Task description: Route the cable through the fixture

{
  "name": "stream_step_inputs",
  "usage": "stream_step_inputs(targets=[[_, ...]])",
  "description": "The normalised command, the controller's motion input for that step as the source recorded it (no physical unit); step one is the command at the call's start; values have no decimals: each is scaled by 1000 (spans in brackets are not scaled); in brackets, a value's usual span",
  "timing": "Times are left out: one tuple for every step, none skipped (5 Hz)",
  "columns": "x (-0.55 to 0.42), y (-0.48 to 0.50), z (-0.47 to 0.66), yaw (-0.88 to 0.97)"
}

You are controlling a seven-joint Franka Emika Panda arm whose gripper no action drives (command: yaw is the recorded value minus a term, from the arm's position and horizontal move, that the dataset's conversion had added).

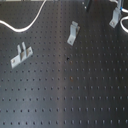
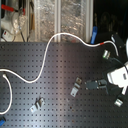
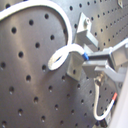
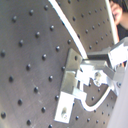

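A: Three metal clips on the black perforated board [image 1: 65, 95] in the first exterior view: one at left of the frame [image 1: 20, 55], one upper centre [image 1: 73, 33], one at the upper right corner [image 1: 116, 18].

B: Cable?

A: White cable [image 2: 47, 52] in the second exterior view: runs from the left edge, dips, climbs to an arch at upper centre, then slopes right past a red band towards the robot arm [image 2: 118, 75] at the frame's right. In the first exterior view only a curve of it shows at upper left [image 1: 31, 22].

B: Gripper state?

A: Cannot tell. In the second exterior view the gripper [image 2: 95, 85] is against the white arm body, near the frame's right edge; fingers blur together. In the first wrist view the gripper [image 3: 92, 62] is grey blocks at right of frame, with the cable looping just beside them; too soft to judge whether it is pinched.

B: Is the cable inside a clip?

A: Second wrist view: a clip [image 4: 70, 85] stands close, bolted to the board, gripper parts [image 4: 97, 70] just beside it. Cable loops in front of the clip. Threaded or only beside it, cannot tell.

B: Third clip?

A: Lower left in the second exterior view [image 2: 37, 105], well apart from the cable.
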Motion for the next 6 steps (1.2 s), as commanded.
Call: stream_step_inputs(targets=[[-44, 127, 0, 554], [-161, 249, -34, 343], [-236, 235, -2, 146], [-362, 166, 102, 6], [-402, 63, 104, -154], [2, -11, 17, -157]])
